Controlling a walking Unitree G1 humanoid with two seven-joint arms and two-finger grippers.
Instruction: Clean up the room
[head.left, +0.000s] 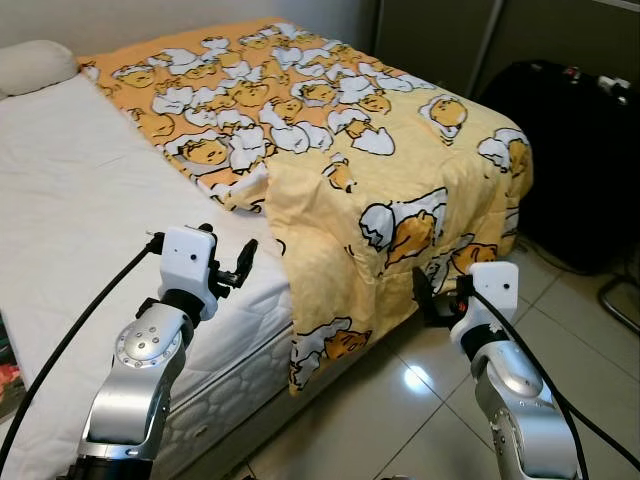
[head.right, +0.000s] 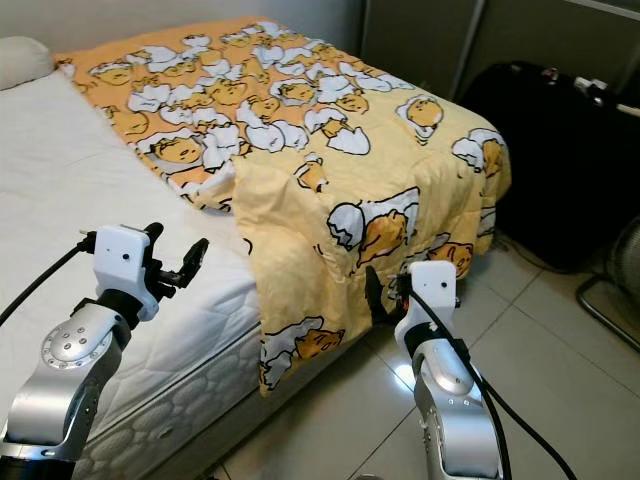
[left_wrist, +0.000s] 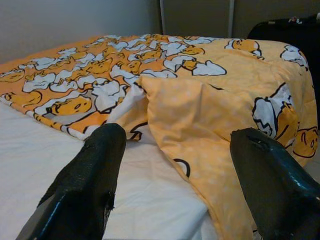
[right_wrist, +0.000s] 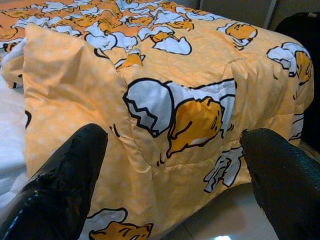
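Yellow quilted blanket (head.left: 340, 150) with egg cartoon print, bunched across far right of white bed (head.left: 70, 200), corner hanging toward tiled floor (head.left: 400, 420). Left end effector (head.left: 243, 262) and right end effector (head.right: 372, 296) both spread wide, holding nothing. Best grip: near dangling edge, both sides, pulling evenly leftward.
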